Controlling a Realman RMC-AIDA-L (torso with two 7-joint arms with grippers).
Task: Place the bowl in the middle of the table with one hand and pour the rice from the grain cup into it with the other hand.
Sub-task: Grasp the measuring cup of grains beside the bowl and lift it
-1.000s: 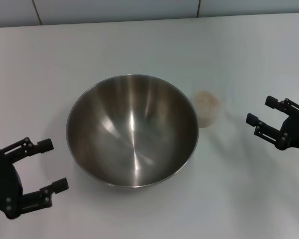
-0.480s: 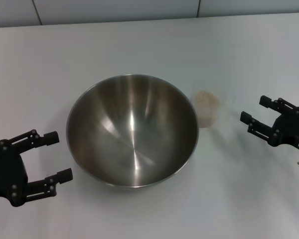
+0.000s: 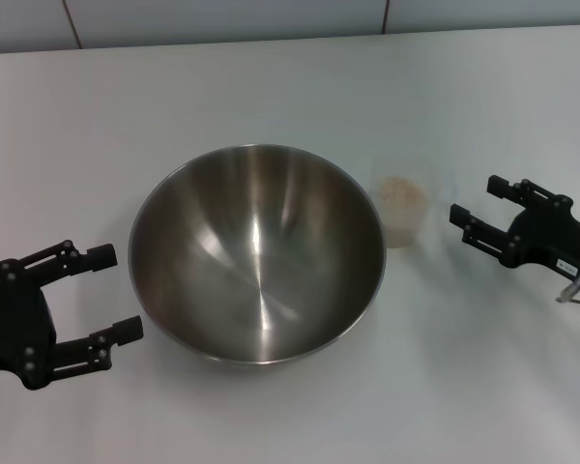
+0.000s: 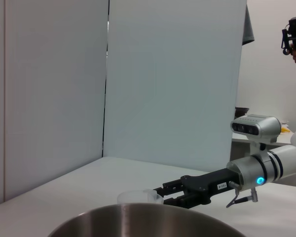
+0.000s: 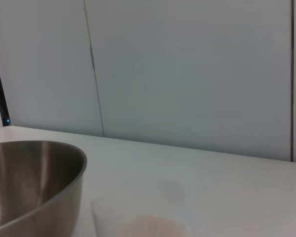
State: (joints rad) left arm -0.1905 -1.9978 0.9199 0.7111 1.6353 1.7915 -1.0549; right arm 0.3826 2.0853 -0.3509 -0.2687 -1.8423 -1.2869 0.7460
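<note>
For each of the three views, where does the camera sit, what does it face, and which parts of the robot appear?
Head view: high, looking down at the table, the bowl and the grain cup; both the left gripper and the right gripper show.
Left wrist view: low, facing across the bowl to the right gripper.
Right wrist view: low, facing cup and bowl; no robot parts.
All views share bowl and cup.

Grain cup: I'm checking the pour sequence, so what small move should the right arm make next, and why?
Probably ease the right gripper toward the grain cup until its open fingers straddle it. The cup stands upright beside the bowl, rice inside, and the fingers point at it but stop short. The bowl sits mid-table and empty; the left gripper waits open at its other side.
</note>
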